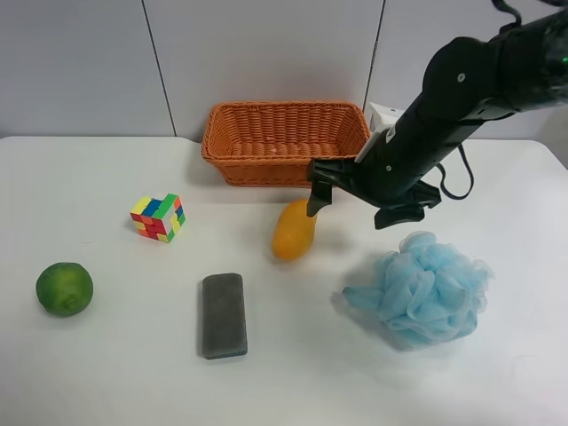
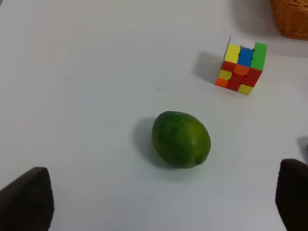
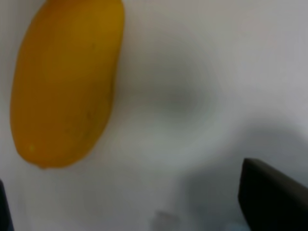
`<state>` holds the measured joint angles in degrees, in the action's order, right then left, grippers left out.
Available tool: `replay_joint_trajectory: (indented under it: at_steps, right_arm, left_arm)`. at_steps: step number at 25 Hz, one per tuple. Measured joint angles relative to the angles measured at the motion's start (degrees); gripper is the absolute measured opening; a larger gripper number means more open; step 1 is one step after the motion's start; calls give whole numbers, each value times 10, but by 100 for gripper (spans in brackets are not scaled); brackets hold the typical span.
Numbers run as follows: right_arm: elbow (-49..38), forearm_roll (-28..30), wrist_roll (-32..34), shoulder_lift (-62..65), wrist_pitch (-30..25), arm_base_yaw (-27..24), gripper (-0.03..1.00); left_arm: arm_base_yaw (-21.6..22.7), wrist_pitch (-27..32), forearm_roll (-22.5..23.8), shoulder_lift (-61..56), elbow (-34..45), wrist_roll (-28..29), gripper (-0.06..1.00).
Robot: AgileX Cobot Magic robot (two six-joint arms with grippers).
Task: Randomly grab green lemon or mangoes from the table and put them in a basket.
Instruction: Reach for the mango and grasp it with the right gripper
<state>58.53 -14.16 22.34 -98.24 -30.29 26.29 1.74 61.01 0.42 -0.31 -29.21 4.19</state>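
Observation:
The orange-yellow mango (image 1: 295,231) lies on the white table (image 1: 106,373) in front of the wicker basket (image 1: 284,142). It fills one side of the right wrist view (image 3: 65,82). My right gripper (image 1: 355,206) hangs open just to the right of the mango in the exterior high view, touching nothing; its fingers (image 3: 269,197) show at the frame's edges. The green lemon (image 1: 64,288) sits near the table's left edge. In the left wrist view the lemon (image 2: 181,139) lies ahead of my open, empty left gripper (image 2: 159,202). The left arm is out of the exterior high view.
A colourful cube (image 1: 158,217) stands between lemon and basket and shows in the left wrist view (image 2: 241,67). A grey block (image 1: 224,315) lies in front of the mango. A blue bath pouf (image 1: 422,288) sits under the right arm. A basket corner (image 2: 291,19) is visible.

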Motion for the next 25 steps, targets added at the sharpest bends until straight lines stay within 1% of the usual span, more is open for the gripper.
replay_joint_trajectory:
  at_steps: [6,9,12,17,20,25]
  right_arm:
    - [0,-42,1,-37,72,5,94]
    - [5,-61,1,-60,87,12,94]
    - [38,-66,1,-90,80,18,94]
    - [99,-64,2,-128,39,24,94]
    - [107,-56,14,-142,22,24,94]
    - [110,-29,36,-153,12,25,94]
  left_arm:
    - [0,0,0,0,0,0,90]
    - [0,0,0,0,0,0,90]
    - [0,0,0,0,0,0,90]
    - [0,0,0,0,0,0,90]
    - [0,0,0,0,0,0,90]
    - [0,0,0,0,0,0,90]
